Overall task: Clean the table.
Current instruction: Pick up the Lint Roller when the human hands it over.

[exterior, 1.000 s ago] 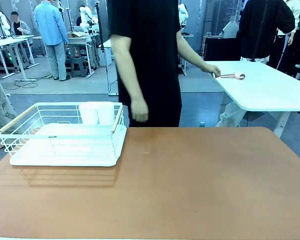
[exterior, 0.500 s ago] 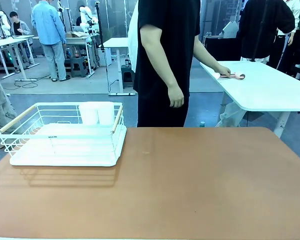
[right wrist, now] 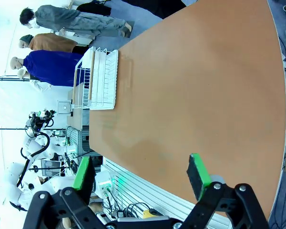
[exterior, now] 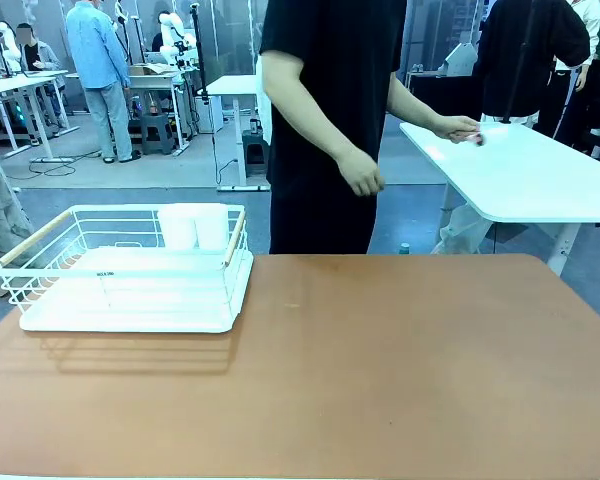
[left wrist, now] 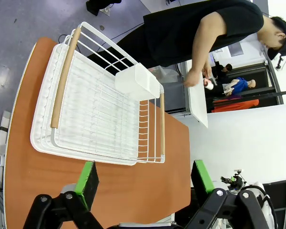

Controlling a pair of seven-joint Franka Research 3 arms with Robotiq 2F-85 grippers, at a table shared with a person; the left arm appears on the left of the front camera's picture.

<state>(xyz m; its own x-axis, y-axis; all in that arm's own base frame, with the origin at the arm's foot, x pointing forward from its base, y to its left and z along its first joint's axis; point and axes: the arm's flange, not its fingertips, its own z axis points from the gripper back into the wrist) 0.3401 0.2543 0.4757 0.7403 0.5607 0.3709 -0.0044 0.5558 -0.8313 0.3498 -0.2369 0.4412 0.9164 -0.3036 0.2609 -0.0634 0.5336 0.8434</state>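
Tabletop status: the large rectangular reddish-brown matte table (exterior: 400, 360) fills the near field, carrying a white wire dish rack (exterior: 130, 300) with wooden handles at its far left corner. Left gripper (left wrist: 144, 179) and right gripper (right wrist: 140, 175) both hang above it, jaws wide, holding nothing, while the person in a black shirt at the far edge has one hand (exterior: 460, 128) on a neighbouring white-topped table (exterior: 540, 180). Judgement: wait high until an item lands, then descend vertically, clear of rack and hand.
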